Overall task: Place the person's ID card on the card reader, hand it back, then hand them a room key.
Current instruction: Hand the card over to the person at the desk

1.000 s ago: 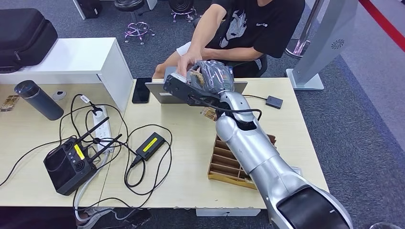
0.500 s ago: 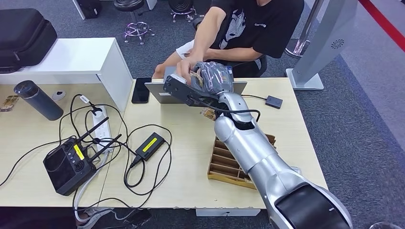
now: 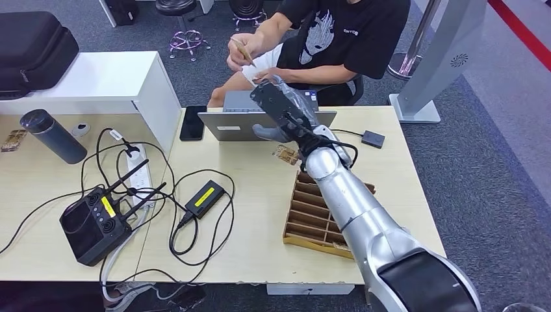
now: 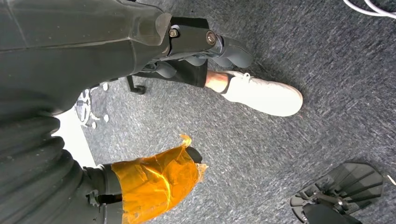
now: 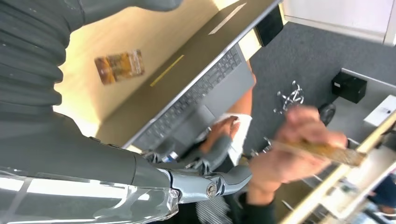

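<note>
A person seated behind the desk holds a brown patterned card (image 3: 242, 51) up near their chest, apart from my hand; the right wrist view shows this card (image 5: 327, 152) blurred in their fingers. My right hand (image 3: 281, 112) reaches over the open laptop (image 3: 234, 125) with its fingers (image 5: 219, 179) apart and nothing in them. A second brown card (image 3: 284, 154) lies flat on the desk beside my forearm. The small black card reader (image 3: 373, 138) sits at the back right of the desk. My left hand (image 4: 187, 60) hangs above the carpet, holding nothing.
A wooden slotted card tray (image 3: 305, 221) stands under my right forearm. A black phone (image 3: 192, 122), power strip, cables, a black controller (image 3: 91, 224) and a dark flask (image 3: 52, 135) crowd the desk's left half. A white cabinet (image 3: 97, 81) stands behind.
The person took the card out of my right hand and lifted it back toward their chest. My right hand turned and now holds nothing.
</note>
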You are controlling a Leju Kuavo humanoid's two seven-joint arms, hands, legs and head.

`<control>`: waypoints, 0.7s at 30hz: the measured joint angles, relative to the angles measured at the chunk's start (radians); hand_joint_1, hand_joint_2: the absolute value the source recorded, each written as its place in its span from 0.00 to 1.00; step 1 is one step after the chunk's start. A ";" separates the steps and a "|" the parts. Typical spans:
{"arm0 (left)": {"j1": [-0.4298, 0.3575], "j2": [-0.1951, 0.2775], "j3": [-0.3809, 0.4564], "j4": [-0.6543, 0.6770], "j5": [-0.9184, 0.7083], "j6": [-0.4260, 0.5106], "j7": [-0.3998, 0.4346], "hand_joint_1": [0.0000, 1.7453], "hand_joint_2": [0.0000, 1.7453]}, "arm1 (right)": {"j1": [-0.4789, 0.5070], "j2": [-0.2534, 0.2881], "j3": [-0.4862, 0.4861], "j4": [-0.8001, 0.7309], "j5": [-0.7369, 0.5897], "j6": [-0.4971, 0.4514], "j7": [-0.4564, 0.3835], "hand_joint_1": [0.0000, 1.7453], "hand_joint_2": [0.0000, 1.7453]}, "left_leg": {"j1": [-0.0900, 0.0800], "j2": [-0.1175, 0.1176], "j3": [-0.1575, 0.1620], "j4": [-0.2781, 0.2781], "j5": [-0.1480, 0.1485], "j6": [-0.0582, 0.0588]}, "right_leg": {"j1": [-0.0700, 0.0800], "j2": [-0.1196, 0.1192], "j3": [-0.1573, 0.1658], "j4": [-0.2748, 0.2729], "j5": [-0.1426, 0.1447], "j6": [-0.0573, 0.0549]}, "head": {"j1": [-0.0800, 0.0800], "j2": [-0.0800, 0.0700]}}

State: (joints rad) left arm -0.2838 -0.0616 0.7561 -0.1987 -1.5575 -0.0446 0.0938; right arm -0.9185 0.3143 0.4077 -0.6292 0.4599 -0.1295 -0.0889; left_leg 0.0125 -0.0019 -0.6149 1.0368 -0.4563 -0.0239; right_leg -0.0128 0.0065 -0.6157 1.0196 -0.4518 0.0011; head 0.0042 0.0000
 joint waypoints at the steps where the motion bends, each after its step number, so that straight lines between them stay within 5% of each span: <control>1: 0.001 0.001 0.000 0.000 0.000 0.000 0.000 0.00 1.00 | 0.000 -0.012 -0.026 0.011 -0.035 0.007 -0.007 0.00 1.00 | 0.000 0.000 0.000 0.000 0.000 0.000 | 0.000 0.000 0.000 0.000 0.000 0.000 | 0.000 0.000; 8: 0.011 0.007 0.000 0.000 0.000 0.000 0.000 0.00 1.00 | 0.003 -0.147 -0.234 0.096 -0.268 0.063 -0.069 0.00 1.00 | 0.000 -0.004 0.000 0.001 0.000 0.001 | 0.000 -0.003 0.002 -0.002 0.000 0.000 | 0.000 0.000; 14: 0.030 0.010 -0.001 0.000 0.001 0.000 0.000 0.00 1.00 | 0.069 -0.312 -0.487 0.185 -0.574 0.218 -0.126 0.00 1.00 | -0.001 -0.006 0.000 0.001 -0.002 0.003 | 0.000 -0.006 0.003 -0.003 -0.001 0.002 | 0.000 0.000; 21: 0.167 -0.171 -0.125 0.002 0.001 0.217 0.048 0.00 1.00 | 0.313 -0.523 -0.820 0.245 -0.850 0.364 -0.219 0.00 1.00 | -0.004 -0.019 0.007 0.002 -0.012 0.015 | -0.004 -0.017 0.017 -0.008 -0.012 0.015 | -0.001 0.000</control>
State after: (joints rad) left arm -0.1170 -0.2322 0.6310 -0.1967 -1.5561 0.1720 0.1418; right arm -0.6050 -0.2090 -0.4121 -0.3842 -0.3902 0.2348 -0.3081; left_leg 0.0082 -0.0209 -0.6083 1.0385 -0.4682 -0.0092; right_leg -0.0167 -0.0104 -0.5983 1.0115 -0.4640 0.0159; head 0.0031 0.0000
